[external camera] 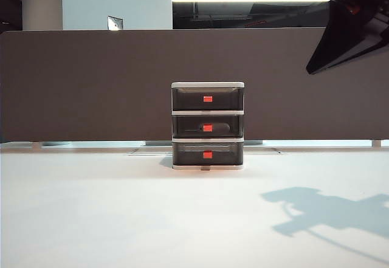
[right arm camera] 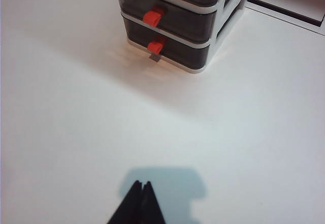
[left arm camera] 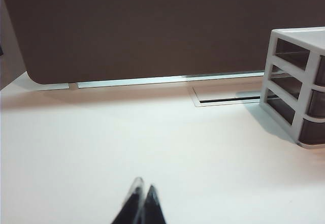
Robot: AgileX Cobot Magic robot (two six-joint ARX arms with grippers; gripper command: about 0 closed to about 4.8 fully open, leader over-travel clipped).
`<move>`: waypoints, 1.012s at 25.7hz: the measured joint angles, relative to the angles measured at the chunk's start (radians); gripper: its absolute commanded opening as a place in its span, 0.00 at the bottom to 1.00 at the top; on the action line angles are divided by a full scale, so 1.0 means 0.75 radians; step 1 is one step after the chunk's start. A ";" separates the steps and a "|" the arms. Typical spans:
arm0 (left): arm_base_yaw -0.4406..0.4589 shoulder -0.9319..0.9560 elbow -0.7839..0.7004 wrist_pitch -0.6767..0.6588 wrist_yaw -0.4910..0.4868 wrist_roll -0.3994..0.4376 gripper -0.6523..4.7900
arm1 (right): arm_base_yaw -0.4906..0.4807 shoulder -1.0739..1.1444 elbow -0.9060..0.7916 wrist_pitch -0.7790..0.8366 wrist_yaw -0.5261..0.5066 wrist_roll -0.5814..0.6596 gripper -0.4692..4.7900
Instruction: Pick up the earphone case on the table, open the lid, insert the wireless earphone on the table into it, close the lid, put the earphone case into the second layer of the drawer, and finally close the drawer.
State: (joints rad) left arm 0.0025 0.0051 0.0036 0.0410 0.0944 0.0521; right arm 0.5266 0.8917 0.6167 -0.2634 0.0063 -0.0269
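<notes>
Plainly:
Left hand [left arm camera: 140, 199]: pinched tight, empty, raised over bare tabletop [left arm camera: 152, 142]; drawer [left arm camera: 299, 89] far ahead, cut off at the frame edge.
Right hand [right arm camera: 141, 193]: closed, empty, raised; drawer ahead.
Second layer of the drawer [external camera: 208, 126]: pushed in.
Earphone case: hidden; dim shape behind smoky front, hard to make out.

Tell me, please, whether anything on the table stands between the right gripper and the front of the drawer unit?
Nothing visible does: bare table lies between the shut right gripper and the drawer. All three drawers look closed. The left gripper, also shut, is off to the side.
</notes>
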 measured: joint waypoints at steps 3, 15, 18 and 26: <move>0.000 0.000 0.000 0.000 0.000 0.000 0.11 | -0.001 0.000 -0.001 0.004 0.002 0.000 0.09; 0.000 -0.001 0.000 0.000 0.000 0.000 0.11 | -0.243 -0.615 -0.427 0.216 0.232 0.000 0.09; 0.000 -0.001 0.000 0.000 0.000 0.000 0.11 | -0.313 -0.787 -0.519 0.215 0.240 -0.001 0.09; 0.000 -0.001 -0.001 0.000 0.000 0.000 0.11 | -0.558 -1.132 -0.667 0.213 0.232 -0.002 0.09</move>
State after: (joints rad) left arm 0.0025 0.0048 0.0032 0.0410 0.0944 0.0521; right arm 0.1081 0.0425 0.1165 -0.1040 0.1806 -0.0280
